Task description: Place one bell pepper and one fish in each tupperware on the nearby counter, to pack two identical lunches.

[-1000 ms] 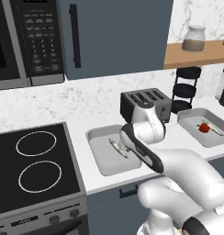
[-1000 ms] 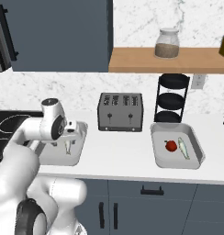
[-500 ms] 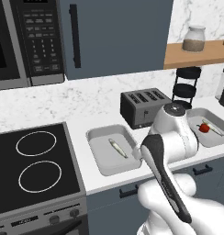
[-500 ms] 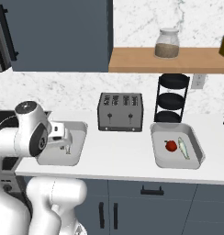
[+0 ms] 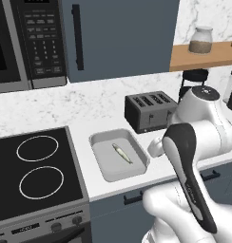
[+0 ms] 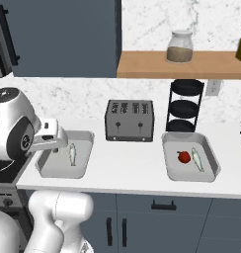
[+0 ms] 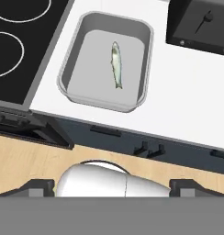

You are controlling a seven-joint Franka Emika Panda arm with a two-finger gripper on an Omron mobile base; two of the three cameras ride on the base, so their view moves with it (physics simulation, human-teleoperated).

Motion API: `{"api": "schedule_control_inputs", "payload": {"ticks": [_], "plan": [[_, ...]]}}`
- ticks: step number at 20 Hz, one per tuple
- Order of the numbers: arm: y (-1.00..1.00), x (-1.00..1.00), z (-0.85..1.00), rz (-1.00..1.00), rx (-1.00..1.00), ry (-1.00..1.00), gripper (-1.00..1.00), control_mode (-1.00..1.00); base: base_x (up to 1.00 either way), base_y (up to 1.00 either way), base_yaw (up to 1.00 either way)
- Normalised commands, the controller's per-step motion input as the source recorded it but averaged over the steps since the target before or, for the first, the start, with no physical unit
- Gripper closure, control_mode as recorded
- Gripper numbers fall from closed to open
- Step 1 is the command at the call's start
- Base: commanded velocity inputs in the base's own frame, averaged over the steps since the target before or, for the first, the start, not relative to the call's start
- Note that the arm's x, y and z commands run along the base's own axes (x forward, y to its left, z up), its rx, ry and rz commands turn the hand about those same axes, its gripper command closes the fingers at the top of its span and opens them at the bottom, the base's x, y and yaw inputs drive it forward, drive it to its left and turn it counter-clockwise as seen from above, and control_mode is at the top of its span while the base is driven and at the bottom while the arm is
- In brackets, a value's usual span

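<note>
White smooth countertop (image 6: 132,170) carries two shallow light-grey rectangular trays. Left tray (image 6: 49,169), beside the black stovetop (image 5: 34,175), holds one silvery fish (image 7: 116,64). Right tray (image 6: 212,158) holds a red bell pepper (image 6: 184,157) and another fish (image 6: 197,159). Gripper fingertips spread wide, holding nothing.

One fish (image 5: 122,154) lies in the tupperware (image 5: 101,166) beside the toaster (image 5: 149,110).

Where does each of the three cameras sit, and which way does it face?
Left base view: behind the arm's left, looking forward and down at the stove-side tupperware; arm at lower right.
Right base view: behind its right, facing the counter, toaster, second tupperware; arm at lower left.
Hand view: above, looking down; finger tips at bottom.
All three share the tupperware holding one fish.
</note>
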Motion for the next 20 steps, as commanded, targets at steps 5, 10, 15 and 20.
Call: {"api": "schedule_control_inputs", "payload": {"ticks": [5,10,15,20], "plan": [[0.00,0.00,0.00,0.00,0.00,0.00,-1.00,-1.00,0.00,0.00,0.00],[-0.08,-0.12,0.00,-0.01,0.00,0.00,-1.00,1.00,-0.12,-0.09,-0.03],[0.00,0.00,0.00,0.00,0.00,0.00,-1.00,1.00,-0.73,-0.88,-0.28],[0.00,0.00,0.00,0.00,0.00,0.00,-1.00,1.00,-0.48,-1.00,-0.37]]}}
